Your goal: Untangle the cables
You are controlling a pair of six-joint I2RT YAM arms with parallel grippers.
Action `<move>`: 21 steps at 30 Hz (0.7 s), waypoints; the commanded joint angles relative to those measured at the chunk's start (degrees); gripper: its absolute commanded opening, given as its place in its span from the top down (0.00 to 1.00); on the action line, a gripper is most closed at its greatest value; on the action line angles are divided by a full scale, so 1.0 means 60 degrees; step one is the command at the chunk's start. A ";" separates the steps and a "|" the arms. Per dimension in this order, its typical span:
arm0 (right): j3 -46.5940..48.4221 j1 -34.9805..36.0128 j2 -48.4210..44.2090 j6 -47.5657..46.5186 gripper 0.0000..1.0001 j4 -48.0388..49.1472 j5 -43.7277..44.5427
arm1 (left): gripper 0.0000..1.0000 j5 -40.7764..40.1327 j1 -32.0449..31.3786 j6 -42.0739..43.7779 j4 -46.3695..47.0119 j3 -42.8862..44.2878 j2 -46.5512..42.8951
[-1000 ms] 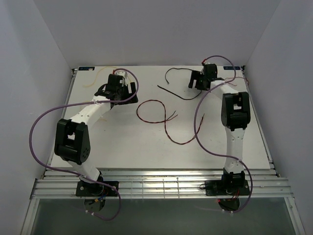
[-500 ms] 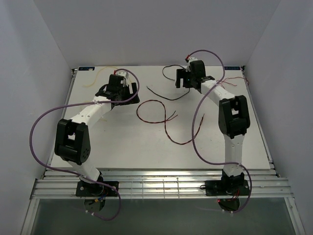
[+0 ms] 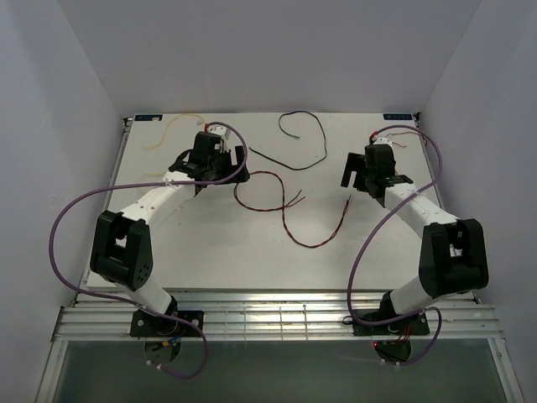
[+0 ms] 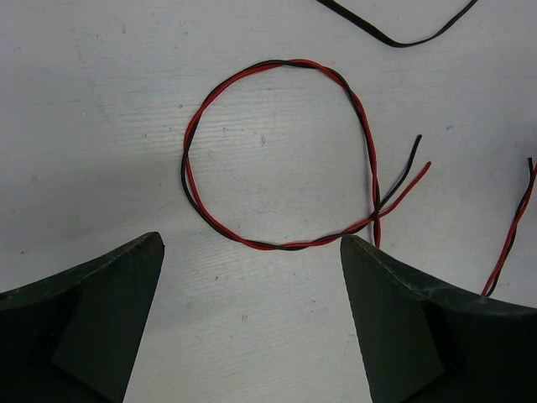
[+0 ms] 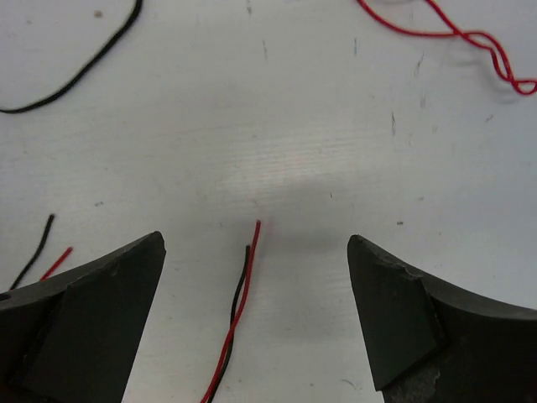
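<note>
At the far left of the table (image 3: 210,252) a yellow wire (image 3: 168,133) lies alone. The left gripper (image 4: 252,242) hangs over the loop of the red-and-black twisted pair (image 4: 186,143), with its jaws spread wide and nothing between them. The pair crosses over itself where the loop closes. Beyond it a black wire (image 4: 394,44) lies apart. The right gripper (image 5: 256,243), also wide open and empty, hovers just above the other free end of the pair. A thin red wire (image 5: 470,38) lies far to the right. The cables seem mostly separated already, so the step in hand is probably opening this last loop. The next move asks one gripper to lower, pinch the thin pair against the table, and pull it out straight
</note>
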 commanded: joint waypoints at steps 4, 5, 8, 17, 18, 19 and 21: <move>0.0043 0.0027 0.0617 0.0543 0.11 -0.0350 0.0588 | 0.02 -0.0013 -0.0090 -0.0155 0.0372 -0.0266 -0.0824; 0.0175 0.0027 0.0808 0.0514 0.20 -0.0511 0.0632 | 0.02 -0.0013 -0.0105 -0.0155 0.0372 -0.0266 -0.0839; 0.0469 0.0042 0.1483 0.0659 0.32 -0.0587 0.0530 | 0.02 -0.0072 -0.0119 -0.0126 0.0372 -0.0252 -0.0868; 0.0645 0.0042 0.2670 0.0806 0.61 0.0029 0.0339 | 0.02 -0.0130 -0.0192 -0.0112 0.0357 -0.0266 -0.0781; 0.0543 0.0042 0.2700 0.0821 0.64 0.0059 0.0310 | 0.02 -0.0145 -0.0193 -0.0097 0.0343 -0.0252 -0.0795; 0.0499 0.0056 0.2685 0.0821 0.67 0.0073 0.0281 | 0.02 -0.0203 -0.0193 -0.0082 0.0342 -0.0252 -0.0795; 0.0338 0.0056 0.2598 0.0806 0.72 0.0117 0.0222 | 0.02 -0.0233 -0.0207 -0.0068 0.0342 -0.0251 -0.0824</move>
